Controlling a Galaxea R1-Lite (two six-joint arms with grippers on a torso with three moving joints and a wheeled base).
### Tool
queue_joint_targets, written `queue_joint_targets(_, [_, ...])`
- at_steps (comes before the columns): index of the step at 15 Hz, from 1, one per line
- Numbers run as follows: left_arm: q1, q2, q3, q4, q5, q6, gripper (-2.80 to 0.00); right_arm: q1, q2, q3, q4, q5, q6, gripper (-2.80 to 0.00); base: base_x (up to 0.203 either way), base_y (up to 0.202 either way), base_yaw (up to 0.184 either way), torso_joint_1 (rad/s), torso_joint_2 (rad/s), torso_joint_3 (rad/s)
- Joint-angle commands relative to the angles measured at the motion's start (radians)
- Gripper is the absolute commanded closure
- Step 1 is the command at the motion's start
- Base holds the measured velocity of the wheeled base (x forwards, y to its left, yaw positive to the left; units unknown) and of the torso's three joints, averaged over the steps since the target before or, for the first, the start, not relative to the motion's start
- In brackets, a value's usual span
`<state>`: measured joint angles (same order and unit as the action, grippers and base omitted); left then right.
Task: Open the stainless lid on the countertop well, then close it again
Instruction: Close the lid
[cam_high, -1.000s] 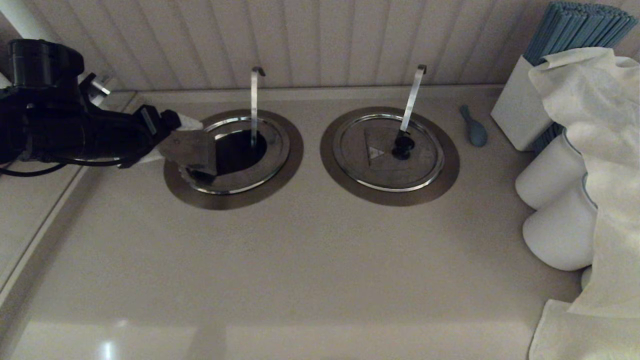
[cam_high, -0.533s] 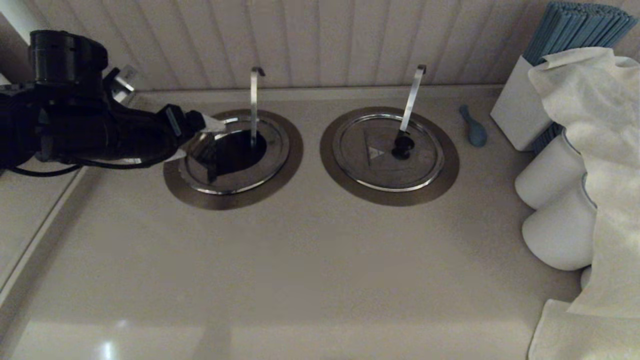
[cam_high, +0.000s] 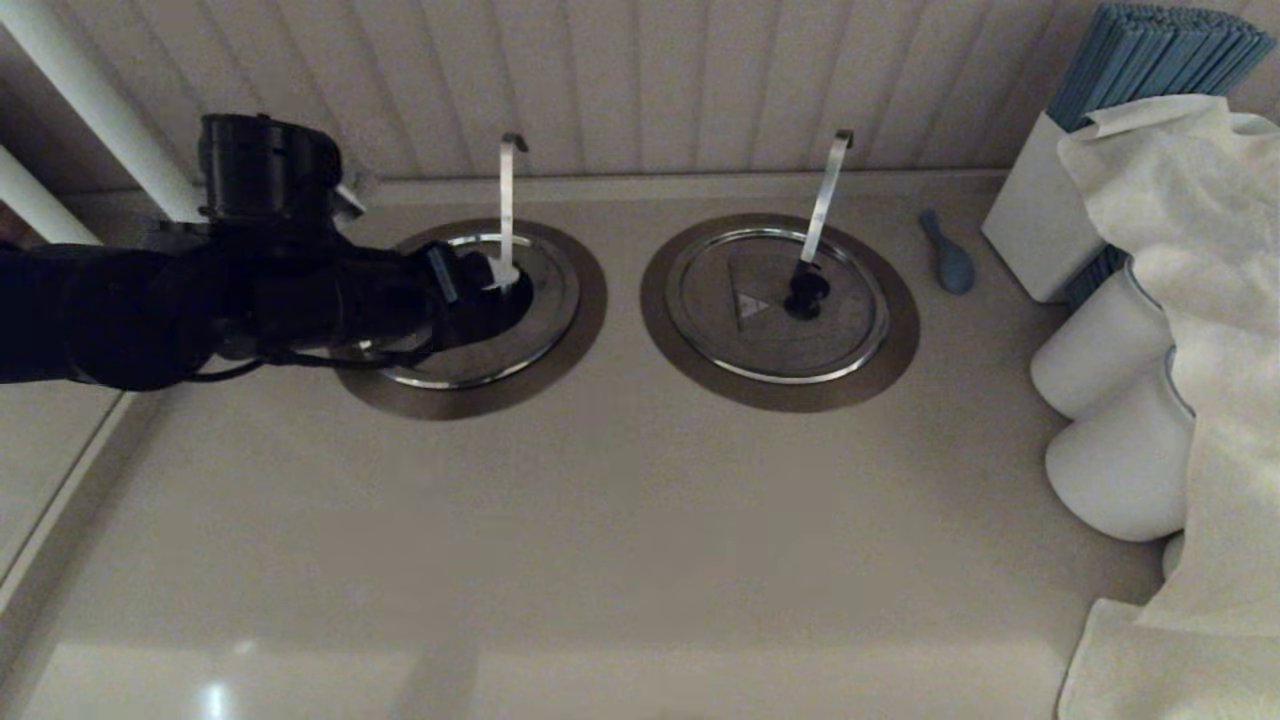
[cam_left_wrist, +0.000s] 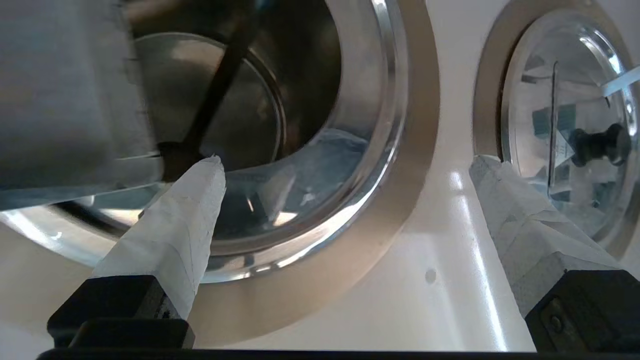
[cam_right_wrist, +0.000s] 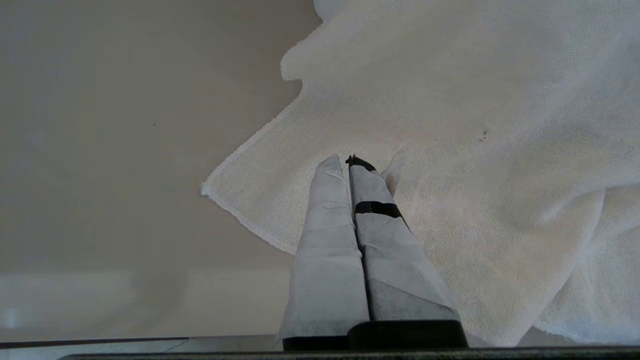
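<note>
Head view: the left claw (cam_high: 480, 290) is positioned over the open countertop well (cam_high: 470, 310), beside the upright utensil handle (cam_high: 508, 205).

Left wrist view: its fingers (cam_left_wrist: 185, 210) are spread apart, holding nothing; the stainless lid (cam_left_wrist: 65, 95) is seen raised at the well's edge.

Right wrist view: the right claw (cam_right_wrist: 348, 167) is pressed together above a white cloth (cam_right_wrist: 475, 150) on the table (cam_right_wrist: 125, 125).

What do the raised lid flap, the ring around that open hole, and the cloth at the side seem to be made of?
The stainless lid looks like brushed steel: grey, dull sheen. The countertop well has a polished, mirror-bright steel rim and a flat brown-toned metal collar, probably coated or bronzed. The cloth looks like white woven cotton, its weave and hem showing.
</note>
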<state>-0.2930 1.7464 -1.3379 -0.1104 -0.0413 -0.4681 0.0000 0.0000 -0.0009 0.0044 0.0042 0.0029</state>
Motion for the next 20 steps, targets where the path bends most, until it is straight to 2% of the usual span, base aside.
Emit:
queue_joint_targets(1, [-0.012,0.008,0.001,-0.006,0.006,-0.004,-2.80,0.000,0.002,0.000,0.000,0.000,0.000,0.00,0.000,0.000,0.000,0.000,0.00,0.000])
queue_joint_targets(3, [0.004,-0.052,-0.008,-0.004,0.003,-0.005,-2.80,0.001,0.002,-0.001,0.000,0.000,0.000,0.00,0.000,0.000,0.000,0.000,0.00,0.000])
queue_joint_targets(5, [0.086,-0.113,-0.046,0.027,-0.021,-0.007,-2.80,0.000,0.002,-0.001,0.000,0.000,0.000,0.00,0.000,0.000,0.000,0.000,0.00,0.000])
queue_joint_targets(6, [0.146,-0.147,-0.073,0.070,-0.074,-0.011,-2.80,0.000,0.002,0.001,0.000,0.000,0.000,0.00,0.000,0.000,0.000,0.000,0.00,0.000])
queue_joint_targets(9, [0.350,-0.198,-0.128,0.186,-0.303,-0.038,-2.80,0.000,0.002,0.000,0.000,0.000,0.000,0.00,0.000,0.000,0.000,0.000,0.00,0.000])
queue_joint_targets(11, [0.447,-0.175,-0.117,0.222,-0.371,-0.032,-2.80,0.000,0.002,0.000,0.000,0.000,0.000,0.00,0.000,0.000,0.000,0.000,0.00,0.000])
queue_joint_targets(14, [0.470,-0.084,-0.088,0.224,-0.386,0.034,-2.80,0.000,0.002,0.001,0.000,0.000,0.000,0.00,0.000,0.000,0.000,0.000,0.00,0.000])
queue_joint_targets(20, [0.472,-0.061,-0.047,0.114,-0.387,0.039,-2.80,0.000,0.002,0.000,0.000,0.000,0.000,0.00,0.000,0.000,0.000,0.000,0.00,0.000])
